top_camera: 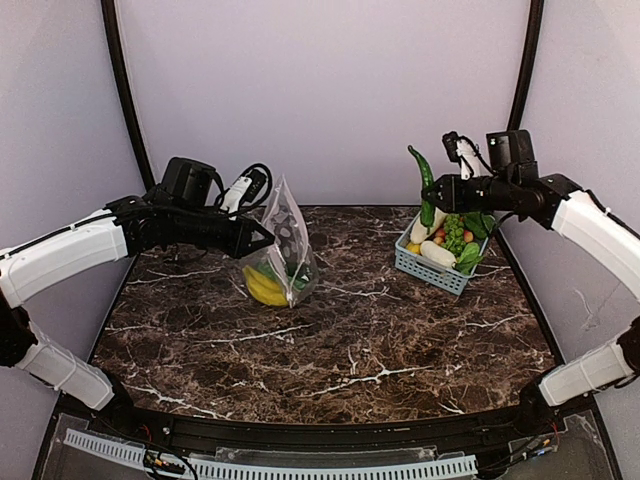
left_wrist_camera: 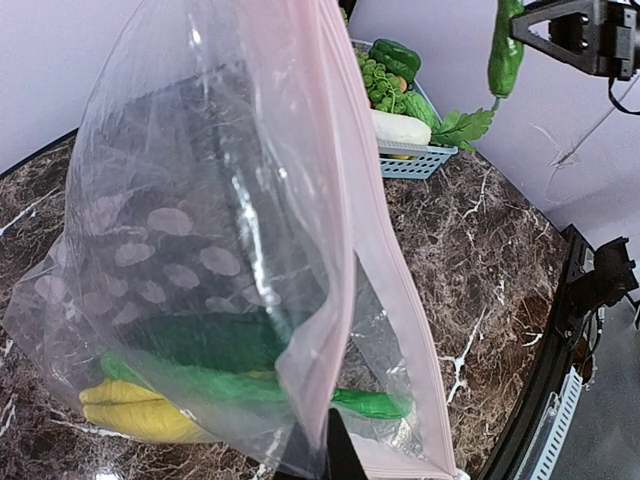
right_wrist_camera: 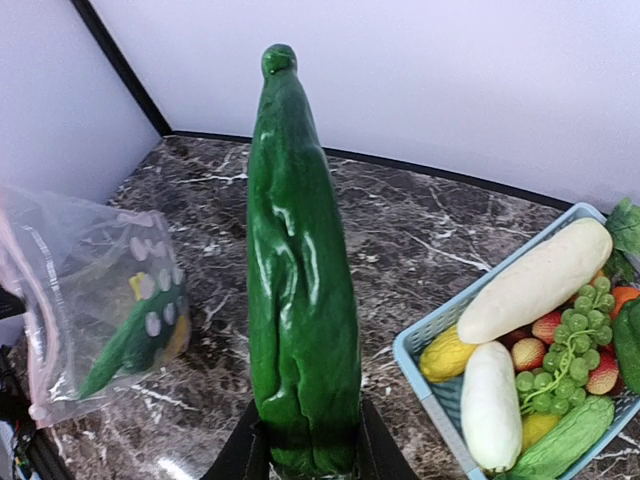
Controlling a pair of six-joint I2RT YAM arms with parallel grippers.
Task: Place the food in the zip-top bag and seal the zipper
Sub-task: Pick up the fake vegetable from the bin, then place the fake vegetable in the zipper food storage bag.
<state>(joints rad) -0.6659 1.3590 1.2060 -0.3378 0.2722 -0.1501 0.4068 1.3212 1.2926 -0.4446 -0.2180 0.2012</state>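
As its two fingers clamp the middle of a long dark green vegetable (right_wrist_camera: 300, 270), the right gripper (right_wrist_camera: 305, 455) holds the piece upright, tip skyward, above the far left corner of the blue-grey basket (top_camera: 432, 266). The right arm (top_camera: 590, 225) reaches in from the basket's right, its forearm roughly level and above the rim. Inside the basket lie two white vegetables (right_wrist_camera: 540, 280), a green grape cluster (right_wrist_camera: 570, 340) and small red fruits (right_wrist_camera: 545, 325).

Well to the basket's left, the left gripper (top_camera: 262, 238) is closed on the mouth edge of the zip-top bag (top_camera: 287, 245), keeping it standing with its bottom on the marble table (top_camera: 350, 350). The left arm (top_camera: 70, 255) stretches nearly horizontal. The pink zipper (left_wrist_camera: 345, 200) rises from the fingers, its two sides parted. A yellow banana bunch (top_camera: 262, 288) and a green vegetable (left_wrist_camera: 300, 395) sit in the bag's bottom. A stretch of bare marble separates bag and basket.
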